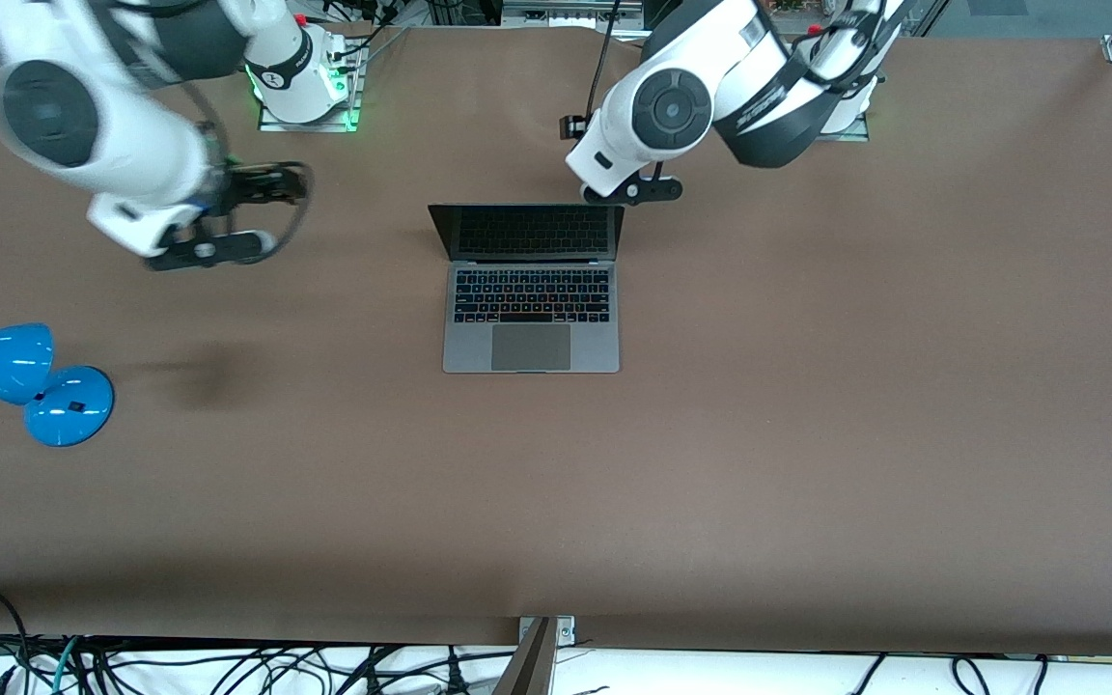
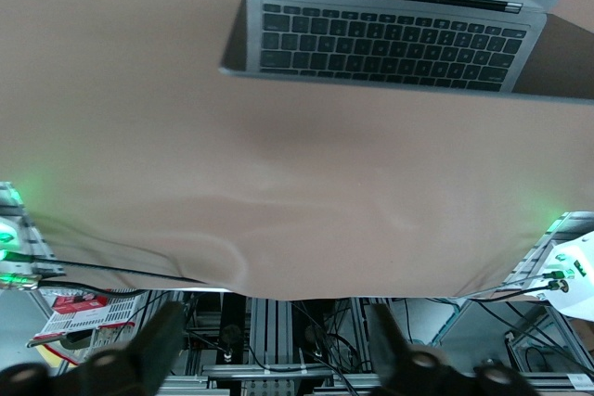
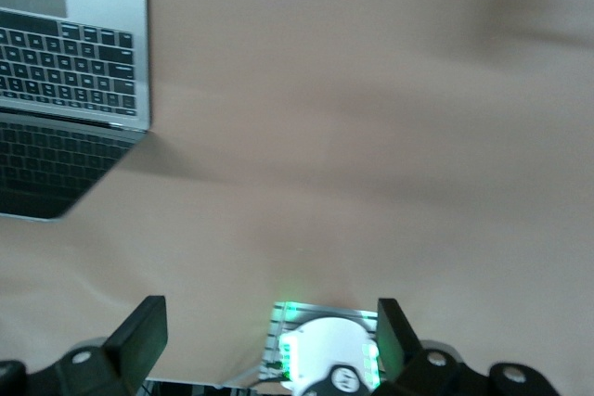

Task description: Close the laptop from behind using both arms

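Observation:
The laptop (image 1: 531, 333) lies open in the middle of the table, its dark screen (image 1: 529, 232) upright and mirroring the keys. The left wrist view shows its lid edge and keyboard (image 2: 399, 39); the right wrist view shows one corner of the laptop (image 3: 88, 71). My left gripper (image 1: 628, 190) hangs over the table by the lid's corner toward the left arm's end. It (image 2: 274, 354) is open with nothing between its fingers (image 2: 153, 350). My right gripper (image 1: 213, 249) hangs over bare table toward the right arm's end, well apart from the laptop. It (image 3: 269, 340) is also open and holds nothing.
A blue desk lamp (image 1: 25, 376) lies near the table edge at the right arm's end. The right arm's base (image 1: 303, 77) glows green and also shows between that gripper's fingers as a white base (image 3: 329, 359). Brown table cloth (image 1: 807, 386) spreads round the laptop.

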Robot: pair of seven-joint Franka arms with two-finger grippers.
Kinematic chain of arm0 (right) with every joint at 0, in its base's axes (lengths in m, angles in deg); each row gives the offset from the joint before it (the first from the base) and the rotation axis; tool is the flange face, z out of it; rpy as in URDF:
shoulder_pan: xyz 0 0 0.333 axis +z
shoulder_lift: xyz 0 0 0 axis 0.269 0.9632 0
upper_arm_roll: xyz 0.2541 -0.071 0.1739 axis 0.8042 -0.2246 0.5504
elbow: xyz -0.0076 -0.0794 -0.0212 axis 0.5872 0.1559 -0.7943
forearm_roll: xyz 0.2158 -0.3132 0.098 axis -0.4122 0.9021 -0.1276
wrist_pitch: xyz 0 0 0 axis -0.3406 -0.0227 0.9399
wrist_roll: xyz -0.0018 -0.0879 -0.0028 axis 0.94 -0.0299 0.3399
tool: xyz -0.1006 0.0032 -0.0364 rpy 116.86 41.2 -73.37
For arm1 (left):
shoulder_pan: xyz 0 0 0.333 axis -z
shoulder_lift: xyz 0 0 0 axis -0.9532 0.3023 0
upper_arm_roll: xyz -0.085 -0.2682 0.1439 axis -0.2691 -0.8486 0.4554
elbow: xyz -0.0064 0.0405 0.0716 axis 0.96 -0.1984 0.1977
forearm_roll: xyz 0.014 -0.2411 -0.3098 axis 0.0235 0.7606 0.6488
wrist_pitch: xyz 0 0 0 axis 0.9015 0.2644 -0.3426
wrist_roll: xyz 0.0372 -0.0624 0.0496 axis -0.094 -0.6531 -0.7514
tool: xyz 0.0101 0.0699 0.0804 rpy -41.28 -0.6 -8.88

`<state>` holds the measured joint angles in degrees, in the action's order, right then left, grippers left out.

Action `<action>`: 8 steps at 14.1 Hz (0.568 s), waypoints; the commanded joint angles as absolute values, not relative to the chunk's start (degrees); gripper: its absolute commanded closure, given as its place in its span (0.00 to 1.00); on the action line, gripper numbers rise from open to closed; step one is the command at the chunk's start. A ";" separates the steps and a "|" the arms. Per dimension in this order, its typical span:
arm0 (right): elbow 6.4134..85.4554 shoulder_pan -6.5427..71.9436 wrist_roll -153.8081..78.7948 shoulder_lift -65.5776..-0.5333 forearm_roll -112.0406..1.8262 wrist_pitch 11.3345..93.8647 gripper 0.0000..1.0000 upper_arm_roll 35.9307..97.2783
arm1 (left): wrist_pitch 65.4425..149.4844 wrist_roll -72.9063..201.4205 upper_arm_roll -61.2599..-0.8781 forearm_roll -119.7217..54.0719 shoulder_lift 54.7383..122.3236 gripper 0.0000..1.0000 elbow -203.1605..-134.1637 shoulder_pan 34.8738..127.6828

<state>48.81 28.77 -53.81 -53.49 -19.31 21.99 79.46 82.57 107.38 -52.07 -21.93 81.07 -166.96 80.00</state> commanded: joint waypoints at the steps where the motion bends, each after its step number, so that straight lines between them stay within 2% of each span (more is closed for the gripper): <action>1: 61.83 28.43 -60.01 -61.59 -22.20 30.81 0.00 83.64 | 83.73 108.34 -53.00 -21.43 82.77 0.52 -166.24 79.87; 2: 65.88 28.43 -62.12 -63.71 -25.96 34.15 0.00 84.44 | 83.99 108.34 -53.08 -22.12 82.86 0.76 -166.33 79.87; 3: 68.53 28.43 -63.44 -65.12 -27.13 36.62 0.00 85.58 | 83.99 108.43 -53.09 -22.91 83.21 0.94 -166.33 79.87; 4: 69.34 28.43 -65.28 -65.31 -27.40 37.69 0.00 88.20 | 84.08 108.52 -53.09 -22.92 83.39 1.00 -166.33 79.87; 5: 69.78 28.43 -68.43 -64.96 -27.49 39.01 0.01 90.05 | 84.08 108.52 -53.17 -23.01 83.82 1.00 -166.33 79.87; 6: 71.00 28.43 -71.51 -64.70 -27.58 41.28 0.10 92.68 | 84.08 108.52 -53.09 -23.01 84.09 1.00 -166.33 79.87; 7: 72.06 28.43 -73.80 -64.17 -27.66 43.48 0.33 95.41 | 84.17 108.52 -53.09 -23.10 84.53 1.00 -166.33 79.87; 8: 72.16 28.43 -76.18 -62.86 -27.75 44.29 0.62 96.91 | 84.25 108.52 -53.09 -23.18 84.70 1.00 -166.33 79.87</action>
<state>69.42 29.17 -72.08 -62.59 -26.82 41.07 93.40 83.81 107.43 -52.36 -22.00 83.64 -166.96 80.12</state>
